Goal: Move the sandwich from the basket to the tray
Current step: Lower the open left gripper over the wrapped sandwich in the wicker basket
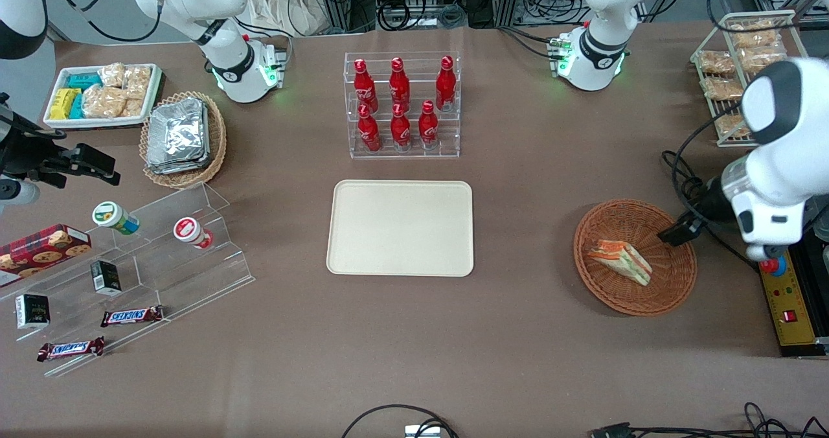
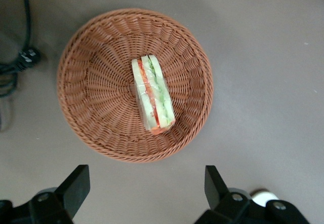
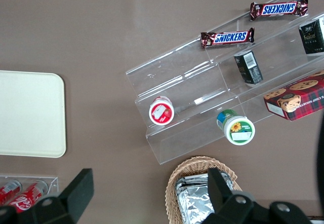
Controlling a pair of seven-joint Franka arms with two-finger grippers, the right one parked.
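Pincer [image 2: 144, 191] agape above basket [image 2: 91, 107] | sandwich [image 2: 153, 95] inside | brown table [image 1: 518, 334]

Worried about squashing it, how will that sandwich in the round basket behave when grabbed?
The sandwich looks soft, so it probably squashes under a firm pinch. Its layers may slide apart. The open tool hovers above the basket.

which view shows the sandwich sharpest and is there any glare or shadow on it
Left wrist view: the sandwich is sharp, evenly lit, with no glare, lying in the basket; the open gripper hovers above. Front view: the sandwich is small and softer, and the arm throws a faint shadow on the basket; the gripper hangs over the rim. Right wrist view: it doesn't appear.
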